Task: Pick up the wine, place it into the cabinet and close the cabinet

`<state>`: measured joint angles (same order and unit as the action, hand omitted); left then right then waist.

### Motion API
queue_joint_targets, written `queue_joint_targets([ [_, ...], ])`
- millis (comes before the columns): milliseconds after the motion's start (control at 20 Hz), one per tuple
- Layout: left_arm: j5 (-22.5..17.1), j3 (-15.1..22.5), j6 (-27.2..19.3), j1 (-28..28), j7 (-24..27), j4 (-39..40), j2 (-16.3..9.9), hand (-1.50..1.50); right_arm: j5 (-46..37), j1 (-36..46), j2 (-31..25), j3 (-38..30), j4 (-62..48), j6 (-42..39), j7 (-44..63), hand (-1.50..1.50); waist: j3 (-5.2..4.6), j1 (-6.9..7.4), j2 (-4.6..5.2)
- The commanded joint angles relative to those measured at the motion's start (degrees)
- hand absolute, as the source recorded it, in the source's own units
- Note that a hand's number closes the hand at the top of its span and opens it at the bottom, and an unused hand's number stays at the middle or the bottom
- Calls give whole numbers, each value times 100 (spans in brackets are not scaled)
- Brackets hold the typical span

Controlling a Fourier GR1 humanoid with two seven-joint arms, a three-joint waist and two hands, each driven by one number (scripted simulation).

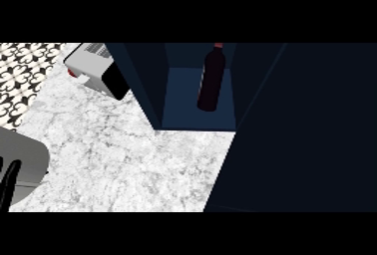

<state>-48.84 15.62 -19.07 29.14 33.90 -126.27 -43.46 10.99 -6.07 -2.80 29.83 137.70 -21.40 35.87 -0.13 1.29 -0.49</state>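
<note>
Head view – wine [210, 82] upright inside cabinet [147, 84], left hand [9, 182] far off, finger state unclear, right unseen.

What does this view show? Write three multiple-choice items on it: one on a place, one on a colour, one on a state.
1. Where is the bottle?
A. lying on the counter
B. standing inside the cabinet
C. on top of the white appliance

2. What colour is the cabinet's floor under the bottle?
A. dark blue
B. white
C. red

3. How is the cabinet door?
A. shut
B. missing
C. open

Answers:
1. B, as the bottle stands upright between the cabinet's walls.
2. A, as the floor shows blue round the bottle's base.
3. C, as the inside and the bottle are in plain sight, with the door swung out at the right.
</note>
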Motion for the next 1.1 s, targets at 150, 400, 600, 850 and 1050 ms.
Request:
queue_joint_targets([
  [150, -402, -1131, 1187, 913, 337, 263, -202, -150, -1423, 907, 273, 1245, -16, 927, 252, 150, 0, 10, 4],
  [400, -375, -1282, 1477, 1154, 280, 121, -130, -150, -1914, 2531, 278, 1563, -937, 2111, 389, 150, 0, 30, 24],
  [600, -1055, -2157, 1972, 1387, -62, 30, -372, -150, -1708, 3416, 279, 1430, -1515, 2900, 602, 150, 5, 53, 33],
  [850, -959, -2403, 2342, 1679, -76, 33, -268, -150, -1253, 4695, 280, 634, -2810, 3230, 238, 150, 6, 131, 48],
  [1050, -1442, -2754, 2326, 1388, -587, 2, -413, -150, -911, 5590, 280, 474, -3791, 3626, 78, 150, 9, 99, 63],
])
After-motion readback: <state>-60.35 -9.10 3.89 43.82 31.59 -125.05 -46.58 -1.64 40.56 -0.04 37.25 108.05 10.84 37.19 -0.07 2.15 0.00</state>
